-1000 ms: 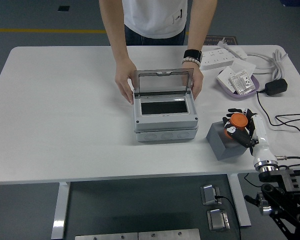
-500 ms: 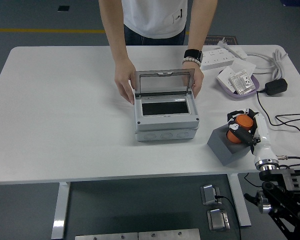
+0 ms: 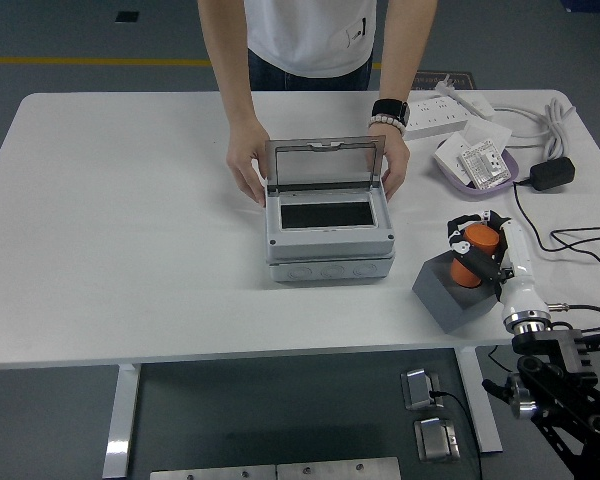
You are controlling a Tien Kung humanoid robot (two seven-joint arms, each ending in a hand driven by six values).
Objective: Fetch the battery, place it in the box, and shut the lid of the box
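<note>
White table point(image 3: 130, 250) | right robot hand point(image 3: 477, 250) grips orange battery point(image 3: 476, 254) | person's hands point(image 3: 242, 170) steady open box point(image 3: 329, 237)

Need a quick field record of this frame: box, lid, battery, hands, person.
box: grey box, centre of table
lid: clear lid upright, open
battery: orange battery, on grey block, right of box
right hand: right hand shut on battery
left hand: not in view
person: far side, both hands holding the box at the lid's sides
</note>
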